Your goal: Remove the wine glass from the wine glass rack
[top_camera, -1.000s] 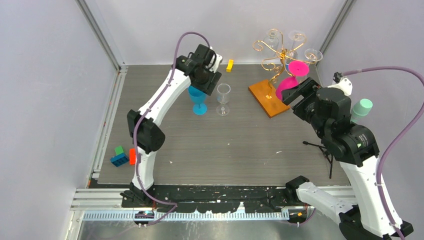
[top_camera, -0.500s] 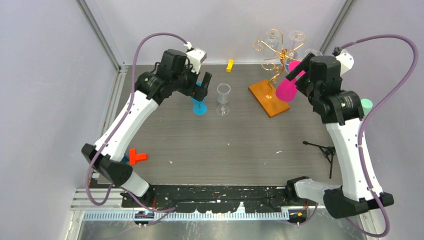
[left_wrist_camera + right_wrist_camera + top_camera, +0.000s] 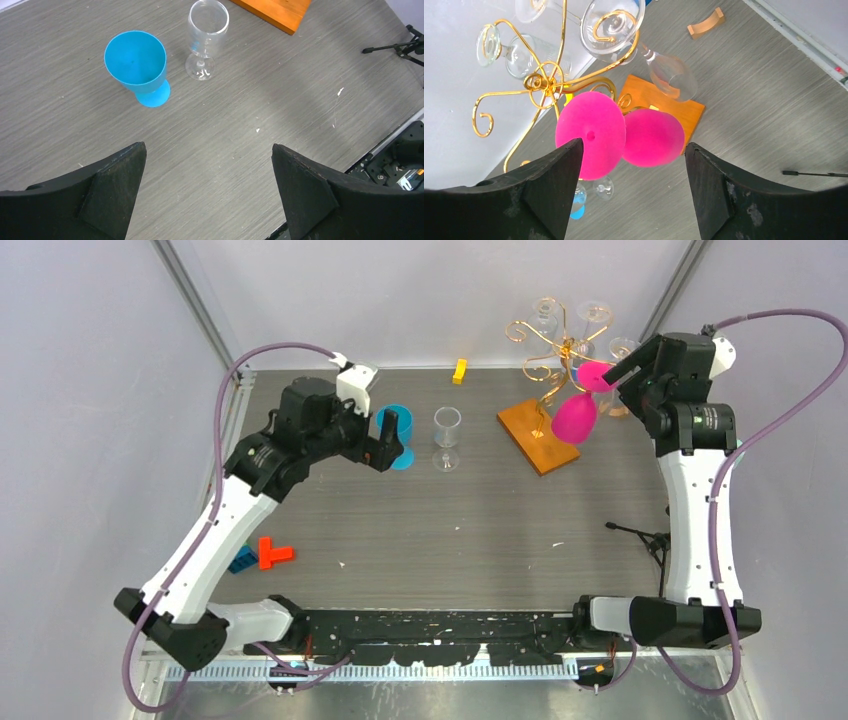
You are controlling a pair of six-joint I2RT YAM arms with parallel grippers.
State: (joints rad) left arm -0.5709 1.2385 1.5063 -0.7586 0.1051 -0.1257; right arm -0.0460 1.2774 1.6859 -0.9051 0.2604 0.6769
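The grey table [image 3: 450, 530] carries the rack [image 3: 538, 435] at the far right. The right gripper [image 3: 633, 145] is up beside the rack's right side, fingers spread and holding nothing. The left gripper [image 3: 207, 147] is likewise released, above the table's far left. The pink glass [image 3: 653, 137] hangs bowl-down from a rack arm, with clear glasses [image 3: 614, 25] on the farther arms. A blue goblet [image 3: 136, 62] stands just left of an upright clear glass [image 3: 206, 37].
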